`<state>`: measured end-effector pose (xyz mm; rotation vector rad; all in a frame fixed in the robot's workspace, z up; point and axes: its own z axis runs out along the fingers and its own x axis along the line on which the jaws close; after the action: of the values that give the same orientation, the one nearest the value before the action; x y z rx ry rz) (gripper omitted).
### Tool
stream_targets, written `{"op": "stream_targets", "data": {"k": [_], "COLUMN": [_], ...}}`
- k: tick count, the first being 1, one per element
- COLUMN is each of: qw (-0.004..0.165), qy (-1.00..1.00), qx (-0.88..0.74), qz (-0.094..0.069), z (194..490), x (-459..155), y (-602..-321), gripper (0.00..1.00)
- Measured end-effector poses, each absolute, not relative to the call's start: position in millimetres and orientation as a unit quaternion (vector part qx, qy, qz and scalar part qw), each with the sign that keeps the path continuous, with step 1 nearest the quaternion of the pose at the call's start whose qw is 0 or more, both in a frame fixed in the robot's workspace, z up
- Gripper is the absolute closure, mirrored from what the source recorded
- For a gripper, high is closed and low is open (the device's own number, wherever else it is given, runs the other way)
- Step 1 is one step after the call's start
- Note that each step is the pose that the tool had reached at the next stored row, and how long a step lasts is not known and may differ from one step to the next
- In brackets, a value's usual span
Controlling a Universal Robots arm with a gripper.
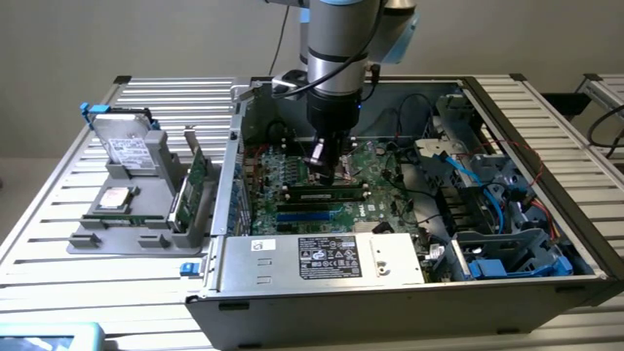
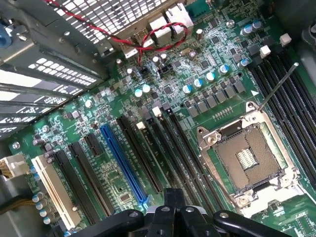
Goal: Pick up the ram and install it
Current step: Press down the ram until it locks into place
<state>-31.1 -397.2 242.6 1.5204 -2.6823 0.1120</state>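
Observation:
The ram (image 1: 326, 195), a narrow green stick with dark chips, lies lengthwise in a slot on the motherboard (image 1: 375, 164) inside the open computer case, between white end clips. My gripper (image 1: 326, 179) hangs just behind and above the ram's middle; I cannot tell whether it touches it. In the wrist view the gripper (image 2: 174, 195) is shut with nothing between its fingers. It hovers over dark slots beside the bare processor socket (image 2: 245, 159).
A grey fixture (image 1: 107, 234) at the exterior view's left holds a silver hard drive (image 1: 131, 146) and a green expansion card (image 1: 198, 172). The power supply (image 1: 322, 256) fills the case's near side. Cables and blue drive bays (image 1: 507, 256) crowd the right. Red wires (image 2: 148, 37) cross the board.

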Motion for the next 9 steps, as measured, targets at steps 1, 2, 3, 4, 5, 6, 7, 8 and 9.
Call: {"op": "stream_targets", "data": {"k": [1, 2, 3, 4, 5, 6, 7, 8, 9], "qw": [0.028, 0.028, 0.028, 0.027, 0.026, 0.026, 0.026, 0.026, 0.026], "qy": [-0.872, -0.873, -0.874, -0.876, -0.879, -0.882, -0.885, -0.889, -0.892], "qx": [0.488, 0.486, 0.483, 0.480, 0.475, 0.469, 0.463, 0.456, 0.450], "qz": [0.036, 0.036, 0.036, 0.036, 0.037, 0.037, 0.037, 0.037, 0.037], "z": [242.6, 242.6, 242.6, 242.5, 242.4, 242.5, 242.5, 242.6, 242.6], "x": [-31.0, -30.4, -30.2, -30.2, -30.1, -30.1, -30.2, -30.2, -30.2], "y": [-397.2, -397.2, -397.2, -397.2, -397.1, -397.2, -397.2, -397.2, -397.2], "gripper": [0.89, 0.89, 0.89, 0.89, 0.89, 0.89, 0.89, 0.89, 0.89]}}
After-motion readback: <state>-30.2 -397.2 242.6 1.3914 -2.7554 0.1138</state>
